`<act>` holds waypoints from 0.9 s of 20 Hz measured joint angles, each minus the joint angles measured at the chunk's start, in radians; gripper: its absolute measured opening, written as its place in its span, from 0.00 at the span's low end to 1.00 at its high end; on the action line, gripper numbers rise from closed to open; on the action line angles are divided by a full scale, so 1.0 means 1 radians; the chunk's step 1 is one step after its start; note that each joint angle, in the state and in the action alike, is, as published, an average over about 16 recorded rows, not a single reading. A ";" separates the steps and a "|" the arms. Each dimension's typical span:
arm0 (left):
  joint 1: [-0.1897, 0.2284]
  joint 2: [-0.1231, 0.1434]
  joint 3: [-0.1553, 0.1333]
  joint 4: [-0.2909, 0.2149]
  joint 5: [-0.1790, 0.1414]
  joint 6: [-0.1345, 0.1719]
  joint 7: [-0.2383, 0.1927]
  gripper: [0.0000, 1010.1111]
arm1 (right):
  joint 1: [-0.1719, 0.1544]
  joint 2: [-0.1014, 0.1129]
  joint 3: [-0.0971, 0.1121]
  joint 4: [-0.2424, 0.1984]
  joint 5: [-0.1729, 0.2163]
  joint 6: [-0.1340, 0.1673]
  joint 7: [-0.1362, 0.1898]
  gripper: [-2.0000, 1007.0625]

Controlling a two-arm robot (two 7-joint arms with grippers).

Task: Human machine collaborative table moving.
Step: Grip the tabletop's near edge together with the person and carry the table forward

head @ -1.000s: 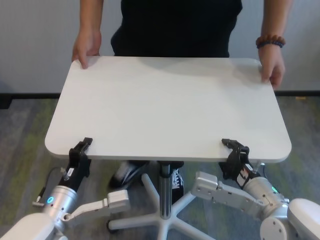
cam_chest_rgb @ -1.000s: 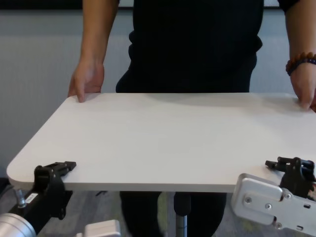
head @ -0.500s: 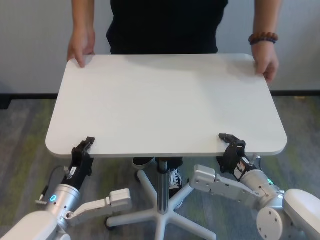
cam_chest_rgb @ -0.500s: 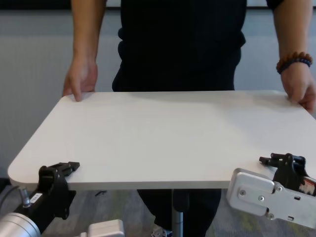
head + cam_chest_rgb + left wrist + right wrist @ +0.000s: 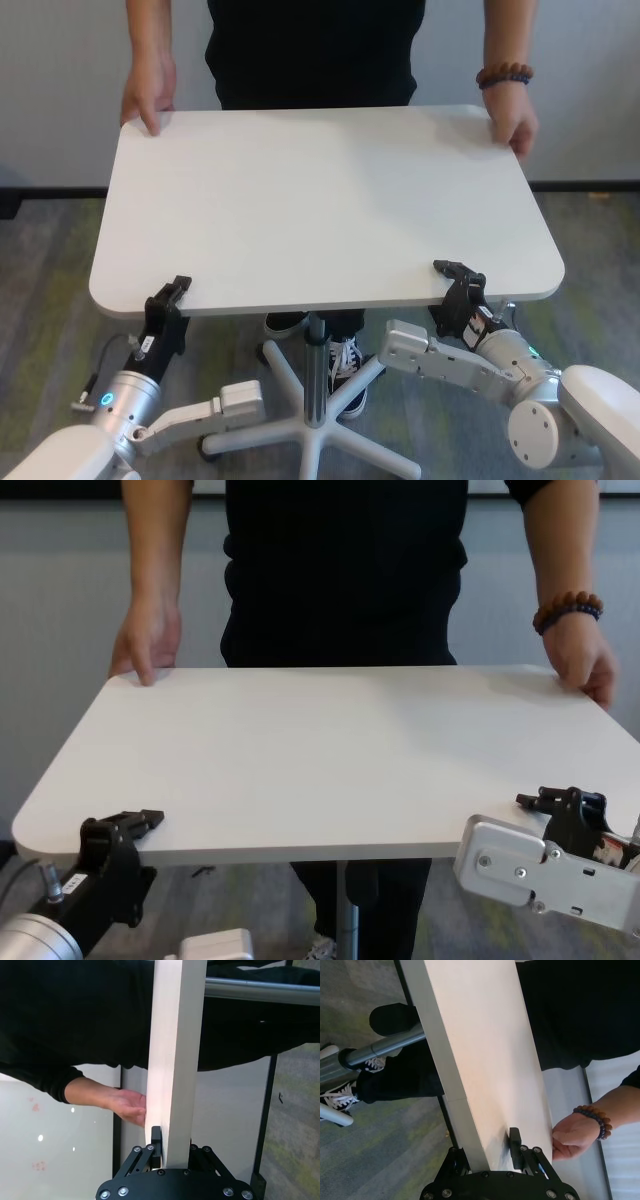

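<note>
The left gripper (image 5: pixel 166 300) is clamped shut on the near edge of the table (image 5: pixel 320 190), whose top stretches away beyond it. Opposite, the far corners are held by the human (image 5: pixel 310 50). The right gripper (image 5: pixel 458 283) is likewise closed on the near edge. The shared carry appears underway; next, both grips should be kept firm and level.

White table (image 5: pixel 320 200) stands on grey-green carpet (image 5: pixel 50 280), seemingly bare.
</note>
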 joint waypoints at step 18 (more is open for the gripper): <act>0.006 0.003 -0.003 -0.009 0.000 -0.002 0.000 0.23 | 0.079 -0.038 -0.002 0.142 -0.007 -0.057 -0.030 0.35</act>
